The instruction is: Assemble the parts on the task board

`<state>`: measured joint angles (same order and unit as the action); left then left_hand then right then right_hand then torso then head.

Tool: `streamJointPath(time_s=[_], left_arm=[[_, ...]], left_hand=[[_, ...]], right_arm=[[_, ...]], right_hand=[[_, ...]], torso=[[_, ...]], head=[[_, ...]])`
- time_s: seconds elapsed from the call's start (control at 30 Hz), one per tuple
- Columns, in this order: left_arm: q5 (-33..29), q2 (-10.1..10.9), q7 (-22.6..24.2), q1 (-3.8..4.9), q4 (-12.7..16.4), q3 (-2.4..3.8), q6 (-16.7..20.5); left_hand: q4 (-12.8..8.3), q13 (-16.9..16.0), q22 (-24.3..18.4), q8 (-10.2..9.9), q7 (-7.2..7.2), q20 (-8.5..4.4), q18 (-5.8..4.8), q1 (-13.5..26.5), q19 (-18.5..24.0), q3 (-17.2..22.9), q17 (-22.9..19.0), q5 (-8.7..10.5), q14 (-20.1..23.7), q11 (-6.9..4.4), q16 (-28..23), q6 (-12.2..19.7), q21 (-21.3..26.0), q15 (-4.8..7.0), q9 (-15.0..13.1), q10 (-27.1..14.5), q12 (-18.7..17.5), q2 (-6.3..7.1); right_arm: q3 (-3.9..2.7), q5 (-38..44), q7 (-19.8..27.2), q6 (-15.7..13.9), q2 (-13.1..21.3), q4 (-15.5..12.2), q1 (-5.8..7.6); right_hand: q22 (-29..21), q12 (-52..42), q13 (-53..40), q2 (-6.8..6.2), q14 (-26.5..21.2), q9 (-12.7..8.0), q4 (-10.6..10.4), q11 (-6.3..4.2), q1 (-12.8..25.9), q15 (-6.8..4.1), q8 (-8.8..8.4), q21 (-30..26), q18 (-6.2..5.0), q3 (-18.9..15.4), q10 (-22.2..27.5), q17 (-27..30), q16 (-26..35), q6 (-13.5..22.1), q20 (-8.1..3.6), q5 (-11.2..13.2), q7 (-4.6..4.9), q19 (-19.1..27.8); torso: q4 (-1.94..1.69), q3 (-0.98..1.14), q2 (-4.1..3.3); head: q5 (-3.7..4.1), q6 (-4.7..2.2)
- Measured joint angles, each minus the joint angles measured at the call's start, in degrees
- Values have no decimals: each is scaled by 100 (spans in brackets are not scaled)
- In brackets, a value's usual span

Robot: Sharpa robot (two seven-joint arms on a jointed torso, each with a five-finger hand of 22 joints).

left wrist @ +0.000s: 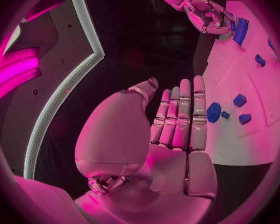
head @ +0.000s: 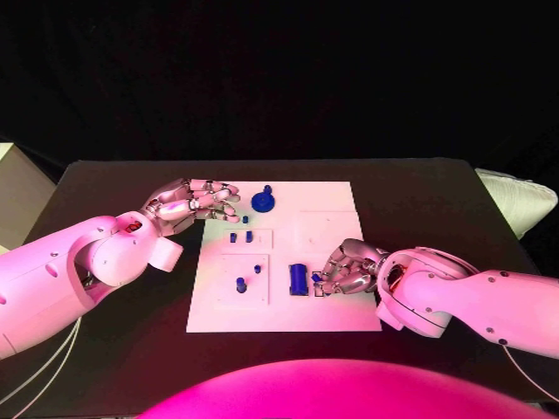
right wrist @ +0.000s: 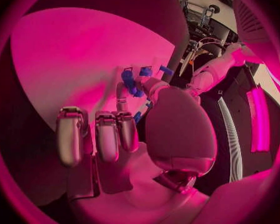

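Lying in the middle of the black table (head: 128,188), the white board (head: 330,209) carries all the blue parts. The round knob (head: 263,202) stands near the board's far edge. Nearer than the knob, two small pegs (head: 241,236) stand side by side in a raised square. Nearer again, another square holds a peg (head: 241,284) and a smaller piece (head: 257,268) beside it. The oblong block (head: 300,278) lies toward the board's near edge, right of that square.

The right hand (head: 347,271) is held above the board just right of the block, fingers curled. In the head view a small blue bit (head: 317,279) shows at its fingertips, seeming to touch or almost touch the block; the hand seems to pinch it, but the fingers cover most of it. In the right wrist view blue pieces (right wrist: 129,79) show past the fingers, too crowded together to tell apart.

The left hand (head: 189,201) is held up at the board's far left corner, just left of the knob. In the left wrist view its fingers (left wrist: 180,117) stand straight and close together, thumb apart, with nothing in them, and the knob (left wrist: 214,112) lies just beyond them. Whether they touch the board's edge is unclear.
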<state>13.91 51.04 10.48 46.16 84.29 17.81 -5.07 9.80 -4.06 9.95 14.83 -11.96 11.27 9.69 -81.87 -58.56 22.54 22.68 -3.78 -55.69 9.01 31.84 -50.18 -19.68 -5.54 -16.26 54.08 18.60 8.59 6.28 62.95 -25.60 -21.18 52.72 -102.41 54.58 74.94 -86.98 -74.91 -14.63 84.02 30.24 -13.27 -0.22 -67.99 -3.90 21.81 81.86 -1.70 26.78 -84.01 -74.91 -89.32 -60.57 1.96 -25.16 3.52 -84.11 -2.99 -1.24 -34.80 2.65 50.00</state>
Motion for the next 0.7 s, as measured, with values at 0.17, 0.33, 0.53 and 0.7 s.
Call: streamJointPath(time_s=[0.17, 0.33, 0.53, 0.7], left_arm=[[0, -2, -9, 0, 0, 2, -12], [1, -3, -15, 0, 0, 2, -21], [2, -1, -22, 0, 0, 0, -29], [2, 2, -28, 0, 0, 0, -36]], left_hand=[[0, 0, -1, 0, 0, 0, 0, 0, 0, 0, 1, 0, 0, 0, 0, 0, 0, 0, 0, 0, 0, 0], [0, 0, -7, 0, 0, 0, 0, 0, 0, 0, 8, 0, 0, 0, 0, 0, 0, 0, 0, 0, 0, 0], [0, 0, -7, 0, 0, 0, 0, 0, 0, 0, 8, 0, 0, 0, 0, 0, 0, 0, 0, 0, 0, 0], [0, 0, -7, 0, 0, 0, 0, 0, 0, 0, 8, 0, 0, 0, 0, 0, 4, 0, 1, 0, 0, 0]], right_arm=[[-1, 122, -67, -2, -11, 37, 0], [14, 203, -129, -2, -11, 49, -17], [14, 273, -170, -2, -7, 36, -17], [15, 326, -195, -2, -6, 33, -19]], right_hand=[[0, -38, 0, 46, -21, -54, -40, -2, 46, -21, -12, 0, 0, -40, 2, 0, 0, -6, 0, 72, -6, 0], [-1, -55, 1, 55, -19, -34, -71, -43, 115, -25, -15, 0, 1, -71, 0, 0, 0, -5, -21, 101, -7, 21], [-1, -66, 1, 44, -1, -28, -72, -44, 133, -43, -10, 3, 1, -72, 0, 0, 0, -5, -21, 101, -7, 21], [-2, -85, 1, 76, -1, -28, -87, -43, 165, -42, -10, 33, 1, -87, 0, 0, -22, -4, -20, 101, -6, 21]], torso=[[1, 0, 0], [3, 2, 1], [3, 2, 2], [1, 0, 2]], head=[[-1, 0], [-2, 0], [1, 0], [2, 0]])
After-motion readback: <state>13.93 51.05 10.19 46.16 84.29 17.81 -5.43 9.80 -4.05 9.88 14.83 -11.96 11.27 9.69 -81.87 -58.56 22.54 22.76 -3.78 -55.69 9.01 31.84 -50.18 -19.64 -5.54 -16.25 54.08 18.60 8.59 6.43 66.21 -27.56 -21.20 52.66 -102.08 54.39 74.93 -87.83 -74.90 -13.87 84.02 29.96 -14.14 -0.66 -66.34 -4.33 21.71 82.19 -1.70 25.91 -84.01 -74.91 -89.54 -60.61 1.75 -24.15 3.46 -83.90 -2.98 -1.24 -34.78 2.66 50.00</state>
